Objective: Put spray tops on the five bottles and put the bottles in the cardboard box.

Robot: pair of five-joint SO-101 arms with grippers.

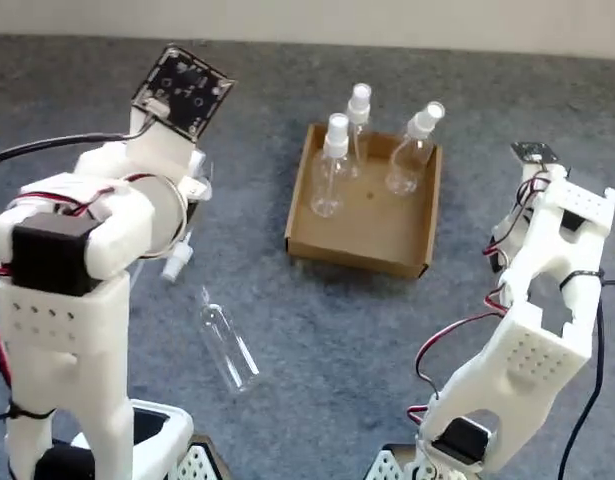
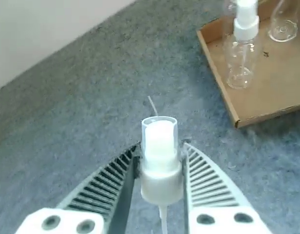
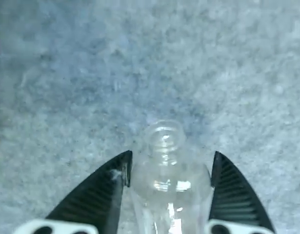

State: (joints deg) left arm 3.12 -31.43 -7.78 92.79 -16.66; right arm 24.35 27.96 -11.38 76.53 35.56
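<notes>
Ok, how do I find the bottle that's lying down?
Find the cardboard box on the grey carpet. Outside it, near the left arm, one clear bottle lies on the carpet. The three bottles in the box stand and wear spray tops; this one lies flat with no top.

You have free room over the near half of the cardboard box (image 1: pixel 359 254); three capped bottles (image 1: pixel 330 172) crowd its far side.
</notes>
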